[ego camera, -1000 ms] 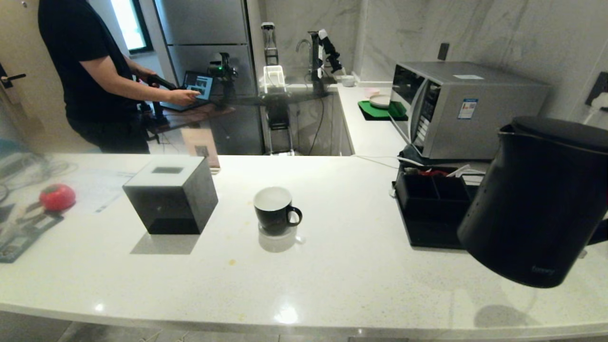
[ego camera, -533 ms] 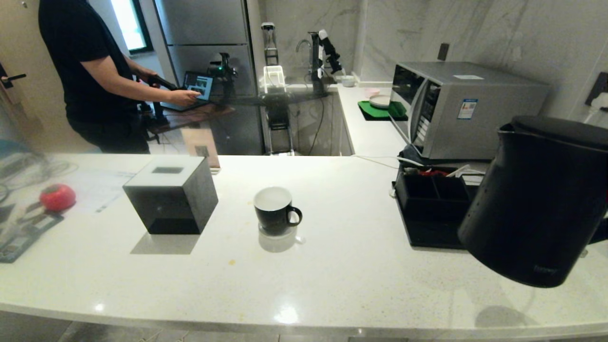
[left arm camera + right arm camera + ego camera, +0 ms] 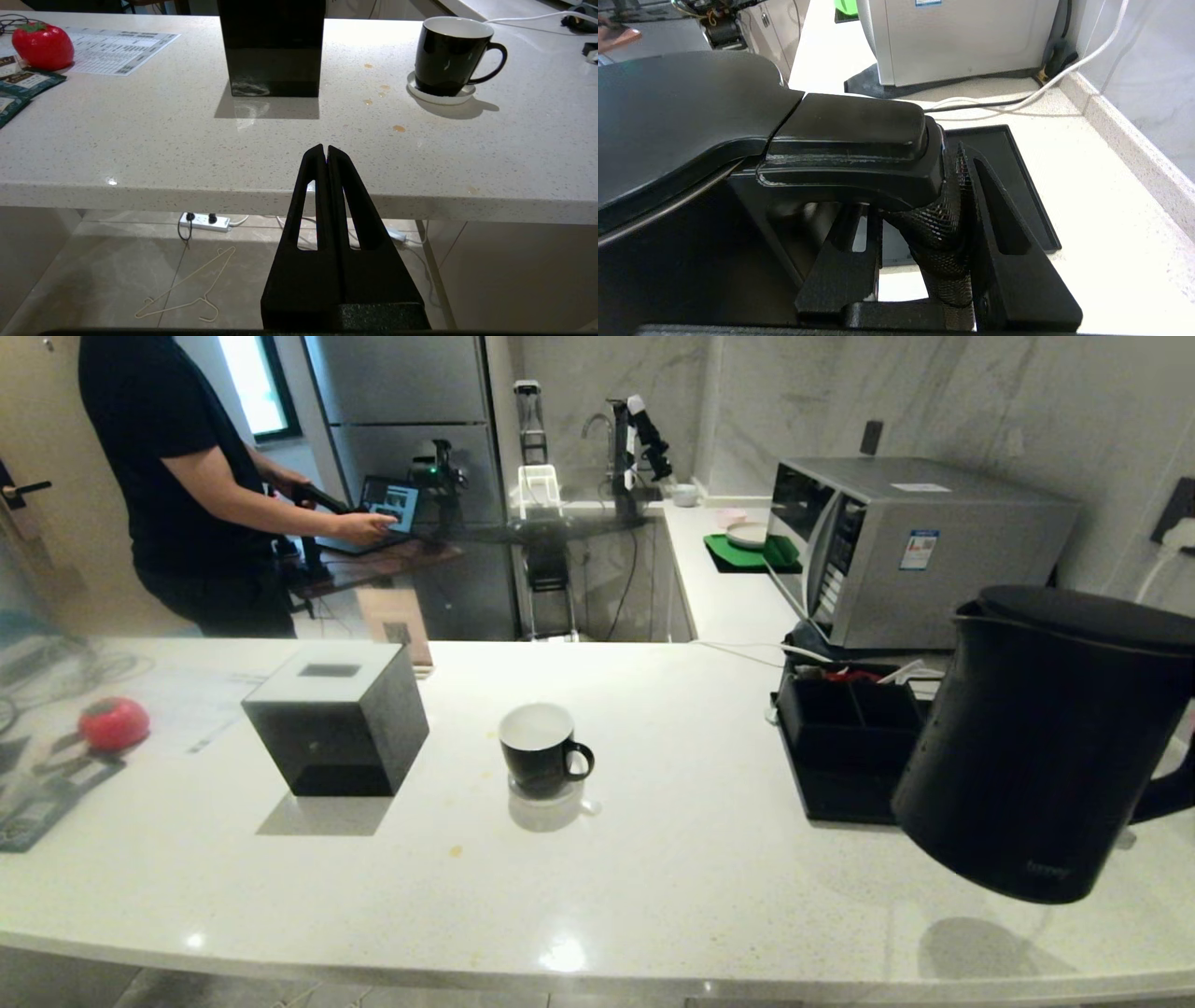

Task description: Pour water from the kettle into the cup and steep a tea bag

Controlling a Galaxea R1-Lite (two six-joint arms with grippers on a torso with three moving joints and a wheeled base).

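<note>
The right gripper (image 3: 920, 224) is pinching the kettle (image 3: 1046, 747) by its handle, carrying it above the bench's right end, well apart from the cup (image 3: 540, 749) mid-bench, so the heavy body is risking swinging and spilling early.

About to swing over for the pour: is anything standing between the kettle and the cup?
The black organizer tray is. The kettle, held off the counter by the right end effector, has the tray and bare countertop between it and the cup.
</note>
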